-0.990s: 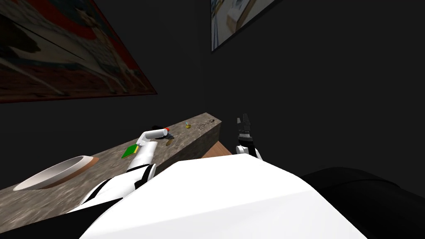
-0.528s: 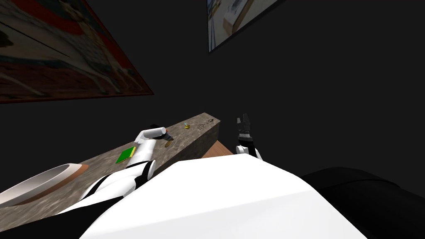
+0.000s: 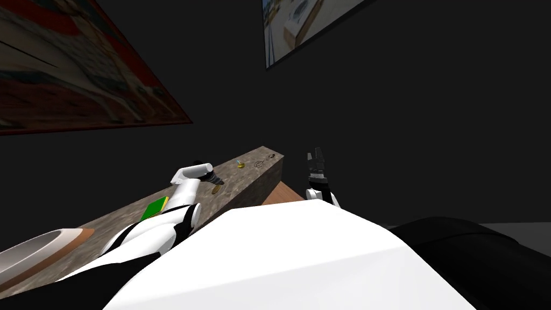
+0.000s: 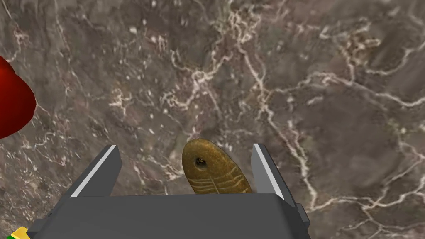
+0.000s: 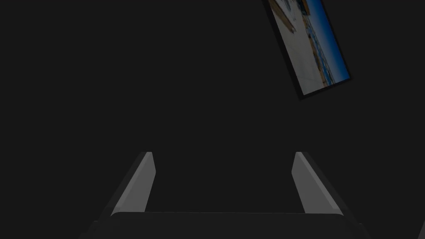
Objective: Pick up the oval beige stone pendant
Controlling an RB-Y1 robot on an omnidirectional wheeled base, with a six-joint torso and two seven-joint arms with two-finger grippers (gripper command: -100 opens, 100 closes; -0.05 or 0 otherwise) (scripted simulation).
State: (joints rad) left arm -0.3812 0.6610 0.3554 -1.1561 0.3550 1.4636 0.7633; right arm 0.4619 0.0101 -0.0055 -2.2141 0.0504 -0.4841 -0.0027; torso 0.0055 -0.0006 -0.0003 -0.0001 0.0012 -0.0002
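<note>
The oval tan-brown pendant, with a small hole and pale lines across it, lies flat on the brown marbled countertop. My left gripper is open and points down over it. The pendant lies between the two fingers, nearer one of them, and its lower part is hidden by the gripper's body. In the head view the left gripper hovers over the counter with the pendant just beside it. My right gripper is held up beyond the counter's end, open and empty, as the right wrist view shows.
A red object sits on the counter close to the left gripper. A green block and a white basin lie further left along the counter. A small yellow item and a thin wire chain rest near the counter's far end.
The whole head view has shifted, with the basin and green block sliding towards the lower left: my own move. The left gripper stays over the pendant. The right arm has not moved.
</note>
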